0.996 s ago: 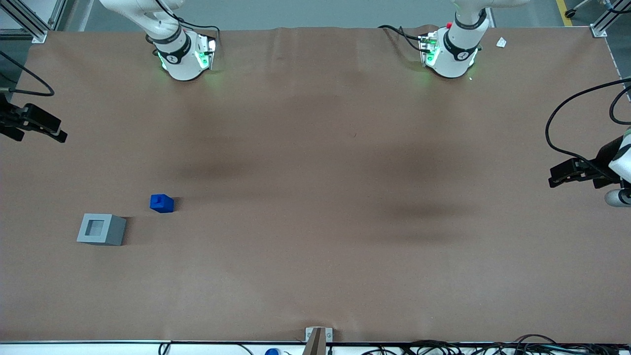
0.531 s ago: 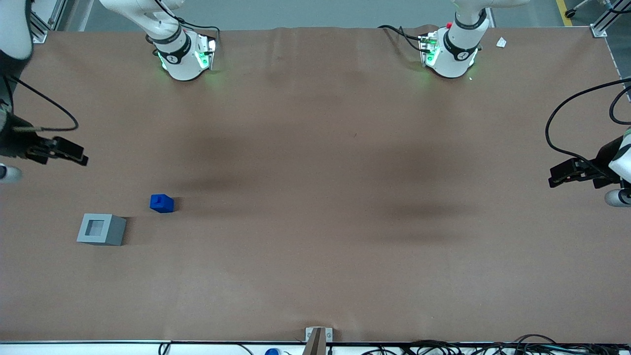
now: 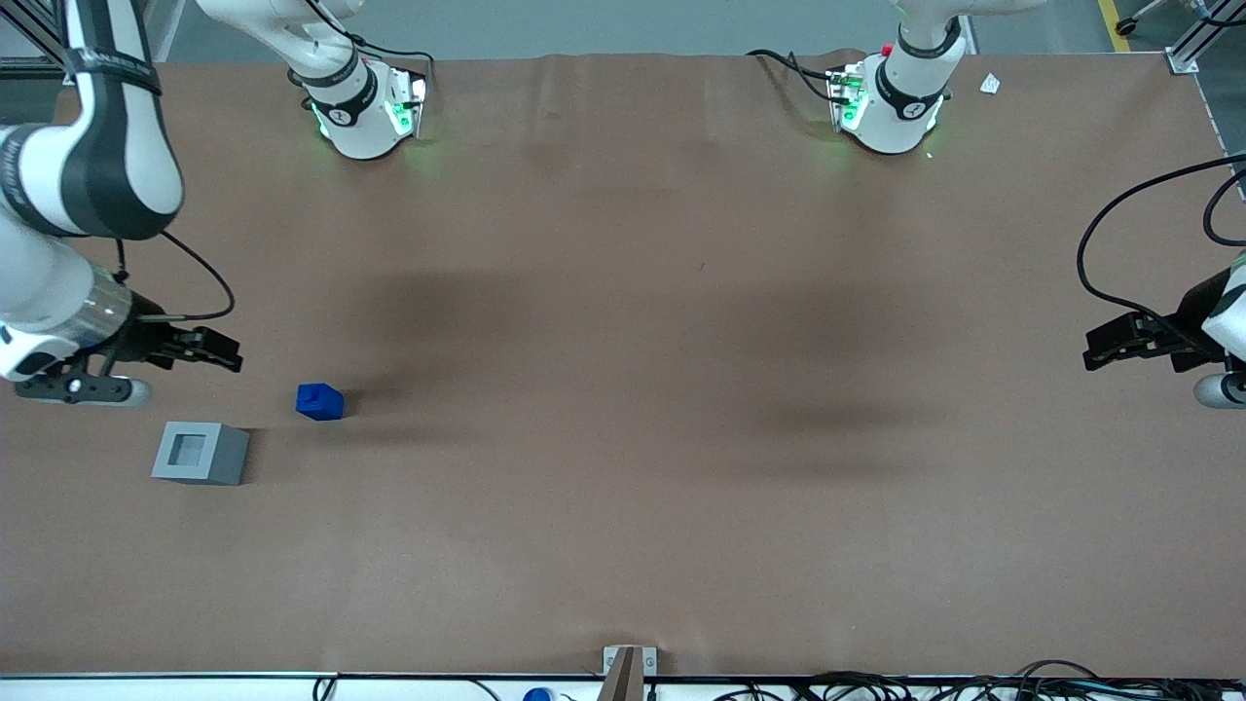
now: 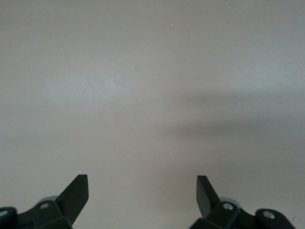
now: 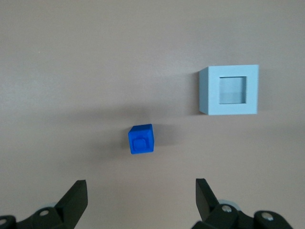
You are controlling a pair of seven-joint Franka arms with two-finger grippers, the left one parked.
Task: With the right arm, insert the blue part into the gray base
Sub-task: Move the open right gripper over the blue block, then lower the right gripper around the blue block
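- The blue part [image 3: 319,401] stands alone on the brown table [image 3: 623,389], in the left part of the front view, a little under the middle height; its small stud points up and nothing touches it.
- The gray base [image 3: 201,453] sits near it but apart, lower and more to the left in the front view, so a bit nearer to the front camera; its square recess is open upward and empty.
- The gripper [image 3: 209,350] of the right arm [image 3: 92,166] hangs above the table to the upper left of the blue part in the front view, well clear of it.
- In the right wrist view the fingers [image 5: 76,198] are spread wide with nothing between them, and the blue part [image 5: 141,139] lies ahead of the gap, roughly on its centre line; the gray base [image 5: 228,89] is further ahead and to the side.
- My judgement: the gripper must go forward and down until the part is between the fingers.
- The part is almost a cube, so no long axis matters.
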